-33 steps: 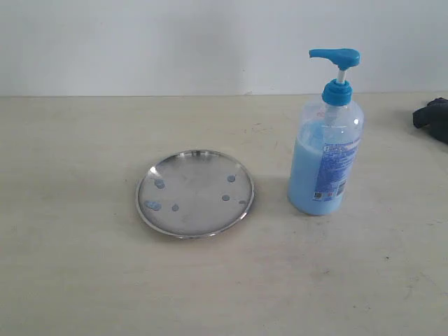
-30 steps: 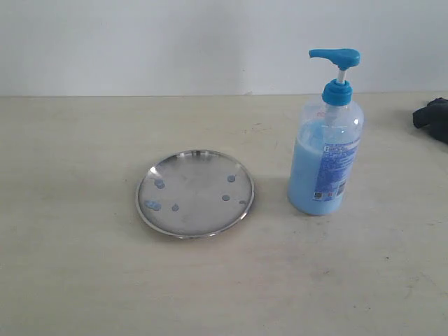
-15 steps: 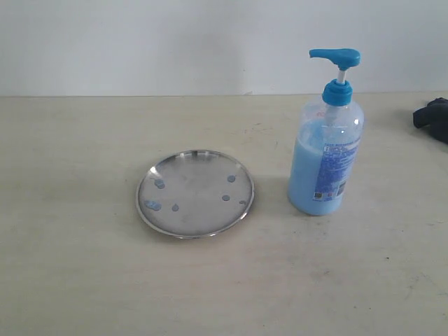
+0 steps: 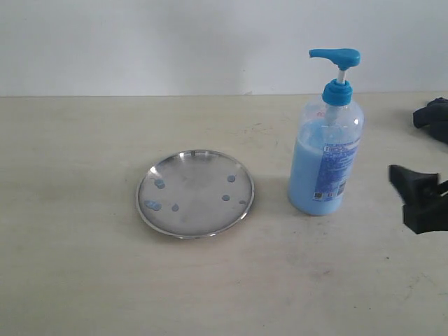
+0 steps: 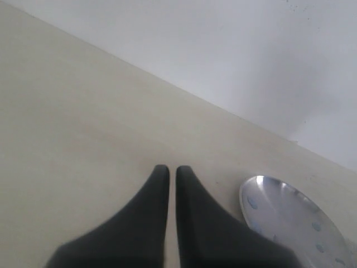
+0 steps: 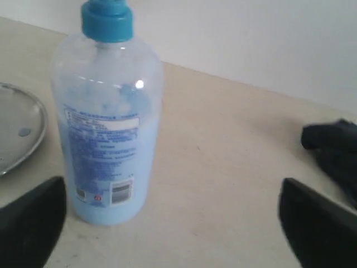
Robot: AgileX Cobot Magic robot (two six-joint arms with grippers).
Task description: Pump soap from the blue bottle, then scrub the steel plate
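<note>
- The steel plate (image 4: 194,193) is lying flat on the pale table (image 4: 84,280), a little toward 9 o'clock from the middle of the exterior view.
- Small bluish drops (image 4: 159,184) are dotting the plate, mostly along its 9 o'clock and 3 o'clock sides.
- The blue bottle (image 4: 325,161) is standing upright at the plate's 3 o'clock, near it but not touching, with its pump spout pointing toward 9 o'clock.
- Light blue soap (image 4: 306,183) is filling the lower part of the bottle.
- The right gripper (image 6: 172,192) is reaching in low over the table at the bottle's 4 o'clock, by the right edge of the exterior view (image 4: 414,197).
- Its fingers (image 6: 30,223) are spread wide apart, facing the bottle (image 6: 106,139) and holding nothing; they are not touching it.
- A dark cloth (image 4: 434,117) is lying at the bottle's 2 o'clock, at the table's right edge.
- The left gripper (image 5: 169,173) is pointing along the bare table, its two dark fingers (image 5: 159,184) nearly together with only a thin slit between them, gripping nothing.
- The plate (image 5: 290,218) is showing beside that gripper, apart from it; the left arm is not appearing in the exterior view.
</note>
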